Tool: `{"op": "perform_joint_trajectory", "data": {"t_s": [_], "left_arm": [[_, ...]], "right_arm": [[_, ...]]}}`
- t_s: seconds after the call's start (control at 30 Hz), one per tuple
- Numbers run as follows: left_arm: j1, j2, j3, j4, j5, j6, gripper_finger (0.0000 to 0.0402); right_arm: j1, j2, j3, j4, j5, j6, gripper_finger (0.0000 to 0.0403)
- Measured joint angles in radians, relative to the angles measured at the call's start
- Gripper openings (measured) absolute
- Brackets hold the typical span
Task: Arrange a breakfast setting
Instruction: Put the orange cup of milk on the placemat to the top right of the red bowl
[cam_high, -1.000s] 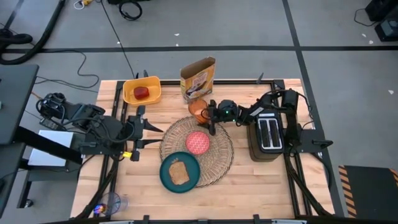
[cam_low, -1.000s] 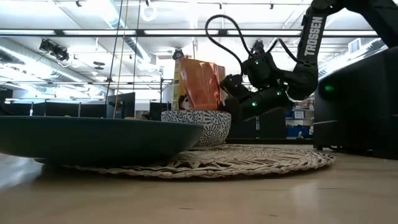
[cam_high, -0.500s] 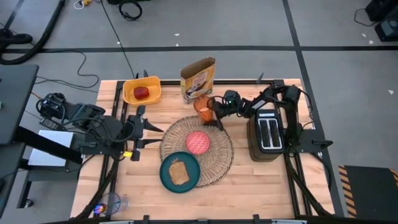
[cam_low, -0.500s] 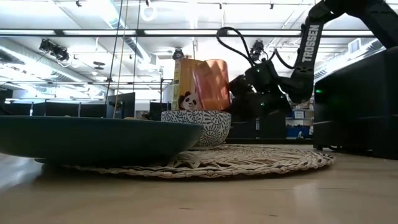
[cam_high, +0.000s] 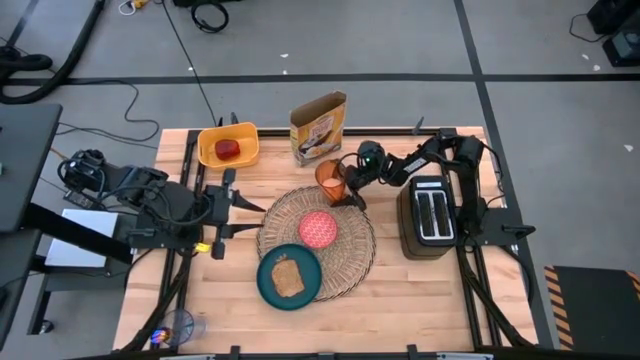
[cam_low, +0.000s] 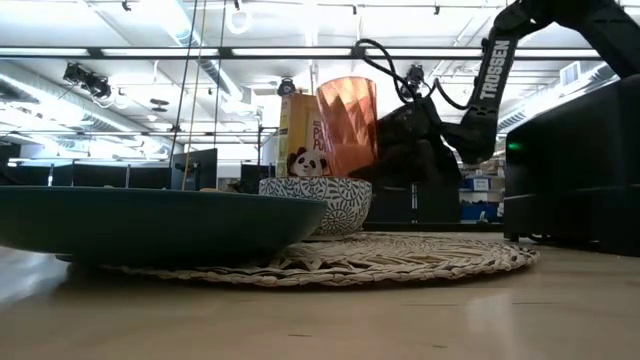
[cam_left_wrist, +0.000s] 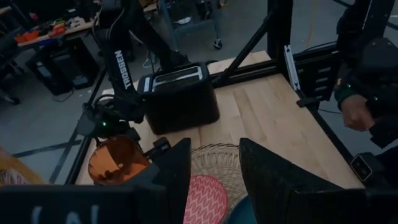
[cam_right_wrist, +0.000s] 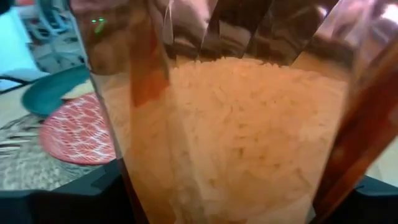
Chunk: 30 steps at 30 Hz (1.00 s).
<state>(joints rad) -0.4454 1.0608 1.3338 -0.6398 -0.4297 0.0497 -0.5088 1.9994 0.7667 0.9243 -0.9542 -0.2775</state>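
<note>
The translucent orange cup (cam_high: 331, 181) stands upright at the far edge of the round woven placemat (cam_high: 345, 268). My right gripper (cam_high: 347, 186) is shut on the cup, which also shows in the low view (cam_low: 347, 125) and the left wrist view (cam_left_wrist: 115, 160). On the placemat sit the red bowl (cam_high: 318, 229) and, at its near left rim, the teal plate with toast (cam_high: 289, 277). The red apple (cam_high: 229, 149) lies in the yellow bin (cam_high: 212, 150). My left gripper (cam_high: 240, 205) waits open above the table's left side, holding nothing. My right gripper grips the cup's whole body (cam_right_wrist: 155, 186) between its two fingers (cam_right_wrist: 87, 193), which stand on opposite sides of the cup. The fingers come nearly level from the table's right. The cup is upright with its mouth up; the bowl hides whether its base rests on anything.
A cereal box (cam_high: 318, 127) stands just beyond the cup at the far edge. The black toaster (cam_high: 428, 217) sits right of the placemat, under my right arm. A person's hand (cam_left_wrist: 356, 112) shows beyond the table frame.
My right gripper has turned its wrist and drawn slightly toward the table's right edge. The cup in it has gone from tipped over to upright, mouth up. My left gripper has kept still.
</note>
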Motion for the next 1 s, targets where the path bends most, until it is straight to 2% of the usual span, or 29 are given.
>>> {"op": "perform_joint_trajectory", "data": {"t_s": [0.2, 0.53, 0.83, 1.0], "left_arm": [[0.0, 0.031, 0.0, 0.006, 0.001, -0.019, 0.0144], [0.0, 0.041, 0.0, 0.014, 0.001, -0.043, 0.0144], [0.016, 0.045, 0.0, 0.017, -0.002, -0.044, 0.0144], [0.02, 0.045, 0.0, 0.014, -0.005, -0.04, 0.0144]], "right_arm": [[-0.028, 0.111, 0.035, 0.035, -0.109, 0.032, 0.0323], [-0.077, 0.225, 0.06, 0.218, -0.299, 0.062, 0.0323], [-0.064, 0.288, 0.075, 0.225, -0.284, 0.028, 0.0324], [-0.055, 0.273, 0.073, 0.211, -0.251, 0.06, 0.0369]]}}
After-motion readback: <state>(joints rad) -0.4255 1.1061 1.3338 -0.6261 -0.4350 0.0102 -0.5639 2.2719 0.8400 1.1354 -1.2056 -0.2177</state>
